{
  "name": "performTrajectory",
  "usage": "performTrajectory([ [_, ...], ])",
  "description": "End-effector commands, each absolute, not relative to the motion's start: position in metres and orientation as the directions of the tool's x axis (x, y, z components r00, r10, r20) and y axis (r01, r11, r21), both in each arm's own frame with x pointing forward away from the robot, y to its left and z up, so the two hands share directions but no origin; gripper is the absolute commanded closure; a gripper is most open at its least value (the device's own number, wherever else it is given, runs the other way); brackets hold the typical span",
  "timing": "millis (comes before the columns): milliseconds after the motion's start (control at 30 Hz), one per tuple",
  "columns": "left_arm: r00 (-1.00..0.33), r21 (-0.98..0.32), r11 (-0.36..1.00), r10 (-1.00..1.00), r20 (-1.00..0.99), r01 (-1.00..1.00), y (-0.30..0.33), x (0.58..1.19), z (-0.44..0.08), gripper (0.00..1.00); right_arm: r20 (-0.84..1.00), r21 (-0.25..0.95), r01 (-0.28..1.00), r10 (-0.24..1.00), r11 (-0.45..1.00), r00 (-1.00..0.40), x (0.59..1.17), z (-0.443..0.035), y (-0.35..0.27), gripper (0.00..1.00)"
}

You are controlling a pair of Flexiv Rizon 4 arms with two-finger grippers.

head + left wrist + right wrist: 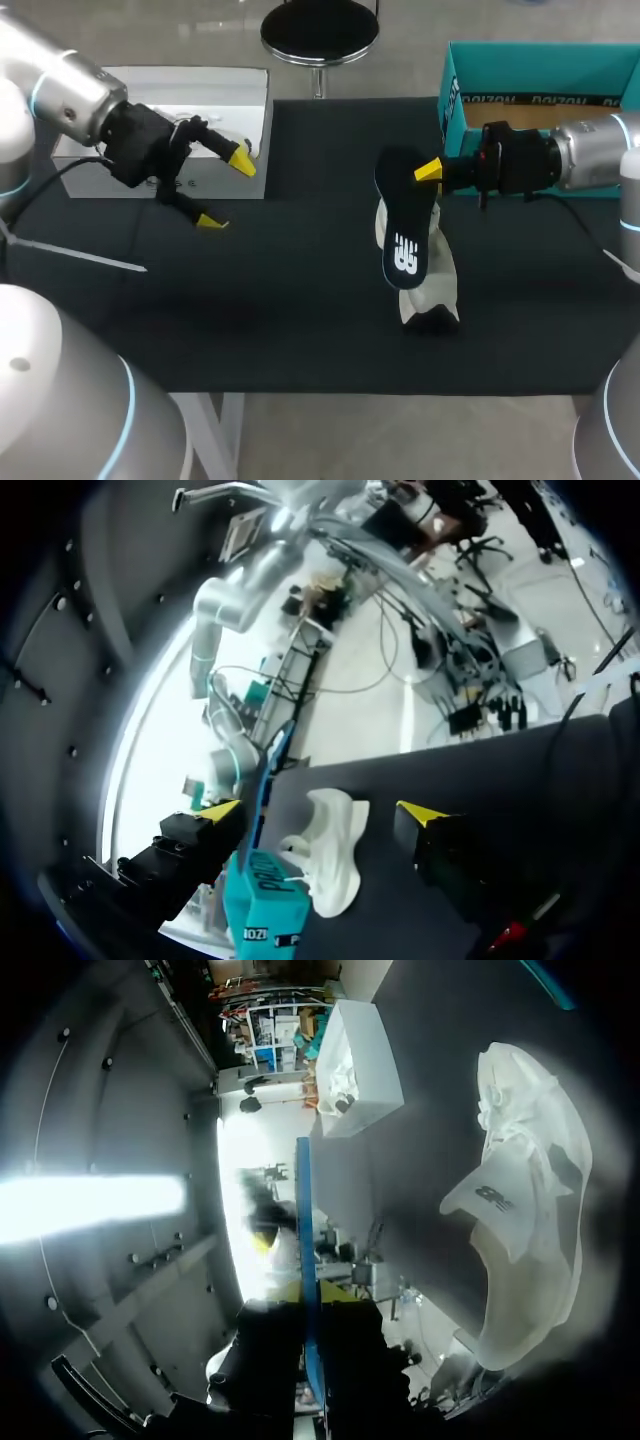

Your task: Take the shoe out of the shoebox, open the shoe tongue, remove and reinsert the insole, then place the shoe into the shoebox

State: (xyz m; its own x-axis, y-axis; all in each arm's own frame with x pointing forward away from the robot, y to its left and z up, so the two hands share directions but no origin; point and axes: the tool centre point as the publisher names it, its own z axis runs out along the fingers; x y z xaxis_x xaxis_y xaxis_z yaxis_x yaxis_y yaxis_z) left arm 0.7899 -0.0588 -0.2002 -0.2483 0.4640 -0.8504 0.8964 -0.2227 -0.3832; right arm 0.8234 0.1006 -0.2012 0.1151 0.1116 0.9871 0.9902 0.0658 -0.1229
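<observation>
Two arms are over the dark table [300, 320], but only one is busy. The right gripper [430, 170] is pinched shut on the upper end of the black insole [403, 245], which hangs just above the white shoe [440, 278] lying on the table, not far from the teal shoebox [520, 62]. The left gripper [226, 191] hovers well apart, fingers spread and empty. To my eye the insole is due to go back in. I'd bring the left over to take the insole from the right, then feed it in toe-first, slowly, so it doesn't fold.

A white box [215, 85] sits at the black table cover's [300, 300] rear left corner.
</observation>
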Motion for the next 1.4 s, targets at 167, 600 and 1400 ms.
performTrajectory([
  [167, -0.244, -0.353, -0.226, 0.399, -0.884, 0.908, -0.107, 0.775, -0.199, 0.00, 0.987, -0.123, 0.990, 0.113, 0.064, 0.115, 0.823, -0.201, 0.102, 1.00],
  [600, -0.165, -0.273, -0.229, 0.401, -0.901, 0.934, -0.177, 0.761, -0.214, 0.00, 0.987, -0.123, 0.990, 0.113, 0.064, 0.115, 0.823, -0.201, 0.102, 1.00],
  [1400, -0.148, -0.209, -0.288, 0.221, -0.964, 0.935, -0.254, 0.784, -0.222, 0.00, 0.987, -0.123, 0.990, 0.113, 0.064, 0.115, 0.823, -0.201, 0.102, 1.00],
])
